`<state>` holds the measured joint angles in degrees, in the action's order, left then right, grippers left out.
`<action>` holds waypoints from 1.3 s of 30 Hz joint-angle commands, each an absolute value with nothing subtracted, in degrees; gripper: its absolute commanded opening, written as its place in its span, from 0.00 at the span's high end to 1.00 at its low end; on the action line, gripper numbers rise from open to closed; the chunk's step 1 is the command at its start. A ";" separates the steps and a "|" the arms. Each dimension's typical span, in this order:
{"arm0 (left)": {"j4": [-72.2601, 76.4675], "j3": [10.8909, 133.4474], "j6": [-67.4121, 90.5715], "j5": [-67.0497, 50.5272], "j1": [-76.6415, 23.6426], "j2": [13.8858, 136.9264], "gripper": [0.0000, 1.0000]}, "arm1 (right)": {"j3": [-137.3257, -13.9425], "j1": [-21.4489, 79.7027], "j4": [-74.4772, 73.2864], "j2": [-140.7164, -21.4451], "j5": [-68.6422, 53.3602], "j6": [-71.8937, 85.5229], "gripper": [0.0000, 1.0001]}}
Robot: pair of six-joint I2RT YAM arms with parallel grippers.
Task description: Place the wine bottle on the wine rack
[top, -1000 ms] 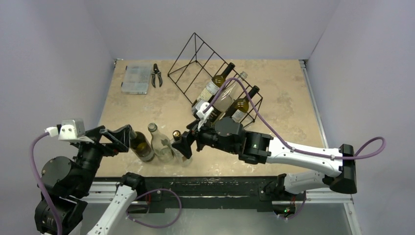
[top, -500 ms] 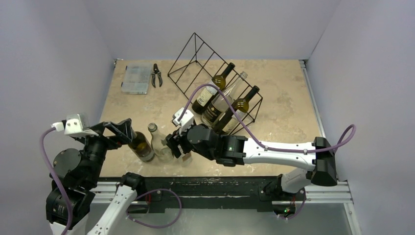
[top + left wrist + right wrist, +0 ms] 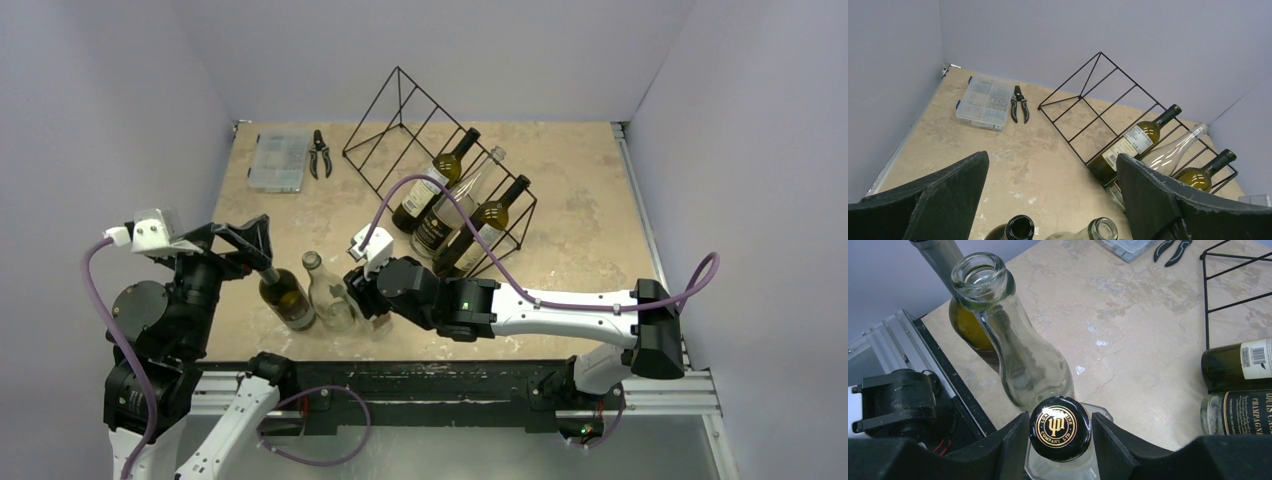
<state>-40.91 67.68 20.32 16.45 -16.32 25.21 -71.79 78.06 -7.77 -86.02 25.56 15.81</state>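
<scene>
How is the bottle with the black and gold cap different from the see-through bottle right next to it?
The capped bottle is sealed with a black cap bearing a gold emblem, while the clear bottle has an open mouth. The capped bottle sits between the fingers of the right gripper, while the clear bottle stands free. Both stand upright on the table, side by side.

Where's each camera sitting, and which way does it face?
Top external: above, behind the bases, looking down at the table; left hand and right hand show.
Left wrist: on left arm, facing far wall and wine rack; own open fingers show.
Right wrist: on right arm, looking down at capped bottle between own fingers.
Shared: top and left wrist both show wine rack, pliers.
</scene>
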 commanded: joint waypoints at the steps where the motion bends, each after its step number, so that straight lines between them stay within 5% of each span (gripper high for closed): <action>1: -35.74 68.12 18.07 17.88 -16.61 26.43 0.00 | -73.48 78.48 -6.59 -85.61 27.00 16.63 0.51; 22: -27.59 55.41 11.30 31.96 -16.52 18.92 0.00 | -76.10 78.03 -3.03 -81.38 30.53 14.18 1.00; 39: -29.51 54.54 13.01 31.80 -16.52 19.31 0.00 | -78.30 68.71 -1.08 -78.09 25.62 14.53 1.00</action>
<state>-30.63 54.33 12.69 31.77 -16.32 18.55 -73.67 71.94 -10.24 -82.28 26.74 13.61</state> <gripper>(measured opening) 0.998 0.376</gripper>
